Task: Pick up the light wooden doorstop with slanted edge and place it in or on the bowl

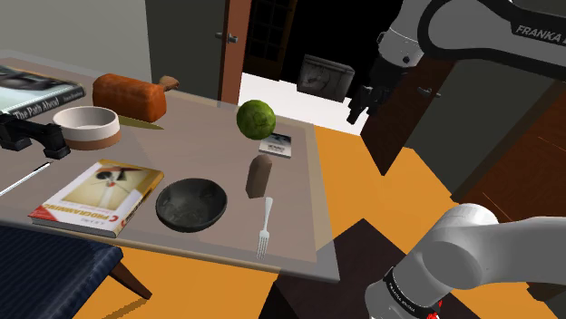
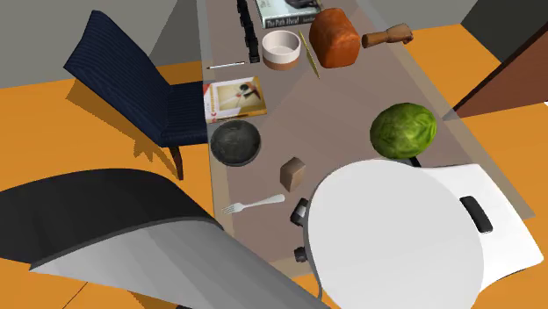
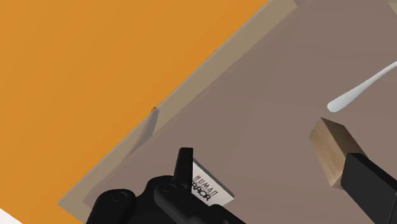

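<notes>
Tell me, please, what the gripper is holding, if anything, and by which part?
Nothing: the gripper is open in the air, clear of the doorstop.

The small light-brown wooden doorstop (image 1: 259, 176), a wedge-like block with visible grain, stood upright on the grey-brown tabletop (image 1: 200, 145), apart from everything around it. In the shoulder view it stood near the round, shallow, dark grey bowl (image 1: 190, 204), at that bowl's two o'clock; in the second exterior view it stood at its four o'clock. The dark bowl sat mouth up. A second bowl (image 1: 86, 127), white with a tan band, stood well apart at the dark one's ten o'clock in the shoulder view.
</notes>
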Tool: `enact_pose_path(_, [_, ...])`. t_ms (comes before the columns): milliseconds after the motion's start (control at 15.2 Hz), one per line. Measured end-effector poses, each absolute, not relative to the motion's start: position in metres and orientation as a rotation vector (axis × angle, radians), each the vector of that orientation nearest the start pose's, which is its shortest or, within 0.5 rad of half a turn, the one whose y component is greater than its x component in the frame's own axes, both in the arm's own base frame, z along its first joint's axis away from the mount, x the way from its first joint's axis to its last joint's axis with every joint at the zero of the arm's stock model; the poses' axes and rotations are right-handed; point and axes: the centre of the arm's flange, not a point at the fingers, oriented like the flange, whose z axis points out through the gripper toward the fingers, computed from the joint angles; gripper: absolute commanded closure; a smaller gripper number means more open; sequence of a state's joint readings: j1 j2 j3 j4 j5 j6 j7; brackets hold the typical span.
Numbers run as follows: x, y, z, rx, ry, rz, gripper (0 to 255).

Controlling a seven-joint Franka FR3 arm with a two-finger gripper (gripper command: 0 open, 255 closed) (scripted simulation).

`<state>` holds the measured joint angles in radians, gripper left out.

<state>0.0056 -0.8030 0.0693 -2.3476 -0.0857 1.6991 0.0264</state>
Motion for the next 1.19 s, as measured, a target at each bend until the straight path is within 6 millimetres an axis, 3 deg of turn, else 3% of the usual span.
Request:
enact_pose_path(132, [0.319,0.024,0.608,-3.255,-0.046,-0.253,0])
enact_pose_path(330, [0.337,0.042,0.588,-3.232,0.020,-0.219,0])
enact_pose_path(1188, [0.445,0.116,0.481,-3.083,0.344,-0.055,0])
